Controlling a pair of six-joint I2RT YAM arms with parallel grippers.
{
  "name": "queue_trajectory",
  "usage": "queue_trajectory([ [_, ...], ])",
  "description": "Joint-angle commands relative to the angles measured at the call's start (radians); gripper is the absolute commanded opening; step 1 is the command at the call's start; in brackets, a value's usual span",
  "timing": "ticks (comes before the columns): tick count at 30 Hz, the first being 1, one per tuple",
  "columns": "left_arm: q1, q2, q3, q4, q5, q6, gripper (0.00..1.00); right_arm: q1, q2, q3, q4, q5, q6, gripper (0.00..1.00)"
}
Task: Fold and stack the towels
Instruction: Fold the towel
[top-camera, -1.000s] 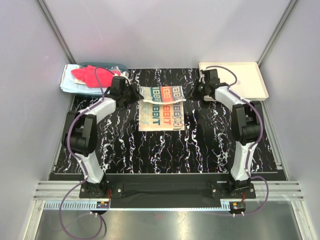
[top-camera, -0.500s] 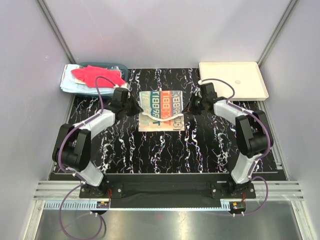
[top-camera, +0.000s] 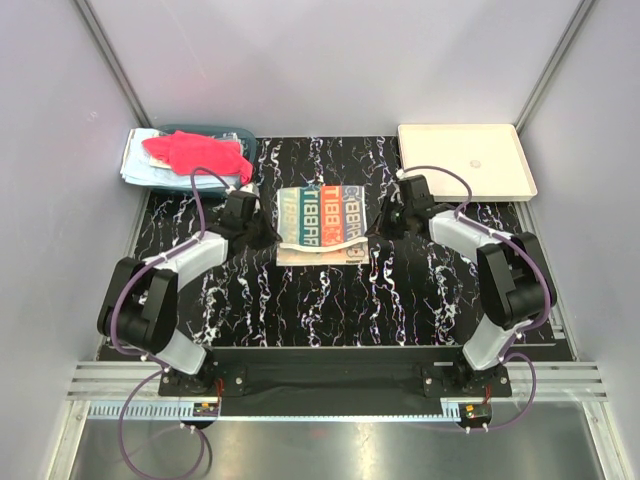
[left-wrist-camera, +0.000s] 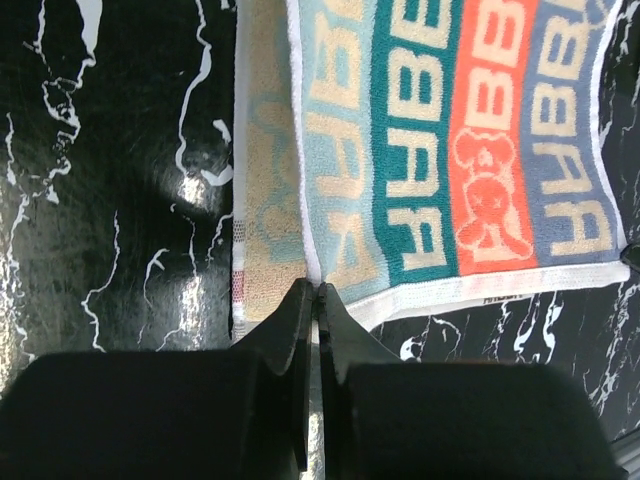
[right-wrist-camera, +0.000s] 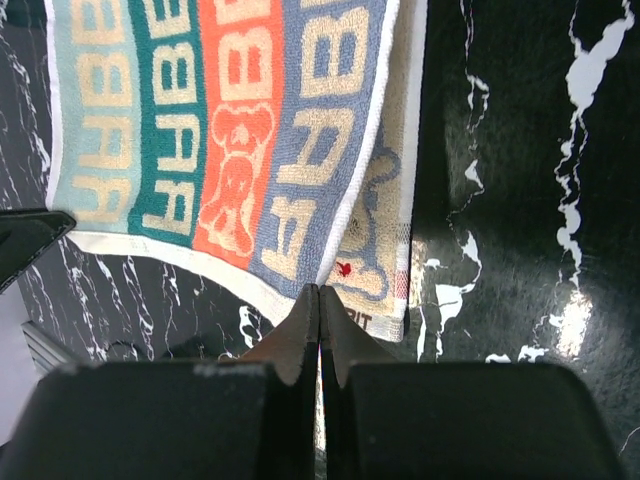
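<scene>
Left gripper (left-wrist-camera: 317, 292) is seen closed, with its two fingers pressed together on the near left corner of the striped towel (top-camera: 320, 215). Right gripper (right-wrist-camera: 318, 292) is closed in the same way on the near right corner, where the white hem is pinched between the fingertips. The towel is found at the middle of the black marbled table (top-camera: 430, 290), between the two grippers. It is doubled over itself. The upper layer, with bands of light blue, teal, orange and grey-blue and cream letters, is held by both corners above the lower layer, and its near edge sags a little between them. A strip of the cream lower layer is seen uncovered at the near side and lies flat on the table. At the far left corner a red-pink towel (top-camera: 195, 153) is piled on a light blue towel (top-camera: 135, 162), over a teal basket (top-camera: 225, 131). A cream tray (top-camera: 500, 175) is placed at the far right corner, well apart from the towels.
</scene>
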Motion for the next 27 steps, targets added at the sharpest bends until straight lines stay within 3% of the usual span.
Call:
queue_trajectory([
  [1, -0.005, -0.058, -0.01, 0.028, -0.024, 0.017, 0.0, 0.017, -0.053, -0.011, 0.03, 0.032, 0.01, 0.0],
  [17, -0.009, -0.145, -0.074, 0.0, -0.022, 0.035, 0.0, 0.026, -0.128, -0.062, 0.005, 0.061, 0.008, 0.0],
  [27, -0.032, -0.092, -0.178, 0.087, 0.001, 0.02, 0.0, 0.044, -0.068, -0.188, 0.125, 0.035, 0.04, 0.0],
])
